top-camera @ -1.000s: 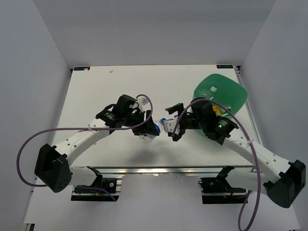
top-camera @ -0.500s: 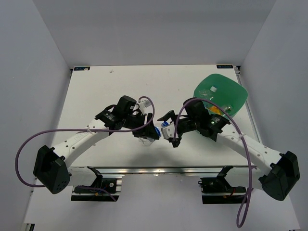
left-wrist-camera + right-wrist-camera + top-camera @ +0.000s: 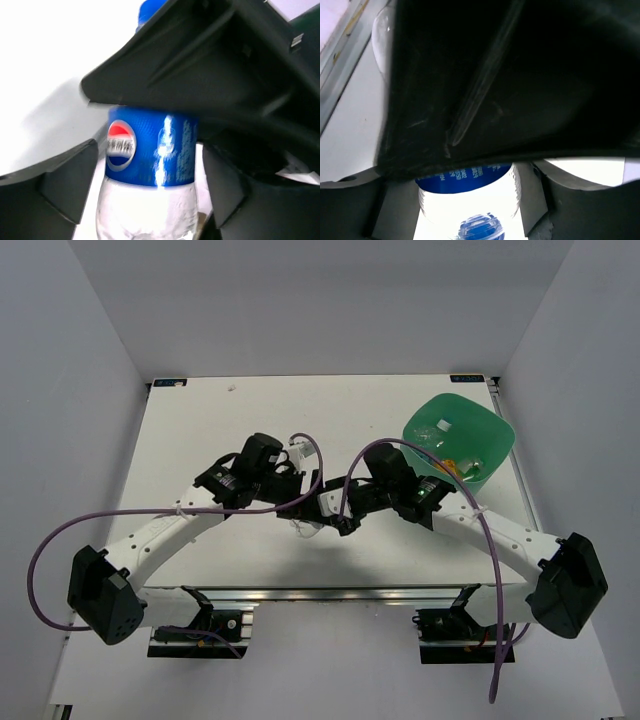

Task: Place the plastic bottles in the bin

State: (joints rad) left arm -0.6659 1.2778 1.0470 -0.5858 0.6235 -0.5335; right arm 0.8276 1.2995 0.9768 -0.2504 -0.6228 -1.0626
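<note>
Both arms meet over the middle of the worktop (image 3: 220, 420), slightly toward its near edge, grippers nose to nose around one blue-label bottle (image 3: 150, 155)

Left gripper (image 3: 150, 195): released. Its wrist view shows a sliver of daylight on each side between the fingers (image 3: 65, 185) and the bottle, so it straddles the clear lower body without touching

Right gripper (image 3: 467, 210): clenched on the blue-label bottle as far as its wrist view shows. The grey pads (image 3: 395, 210) sit flush against both sides near the neck end, with the blue cap (image 3: 477, 225) toward the camera. The left gripper's black body blocks most of that view

From above, the bottle lies tilted between the two grippers, with its shadow on the worktop just nearer than it. It clears the surface

The bin (image 3: 495, 430) is at the far right corner of the worktop, well apart from the bottle and beside the right forearm. An orange bottle (image 3: 452, 466) is visible inside, against the near wall. Other clear shapes in there are too small to make out
</note>
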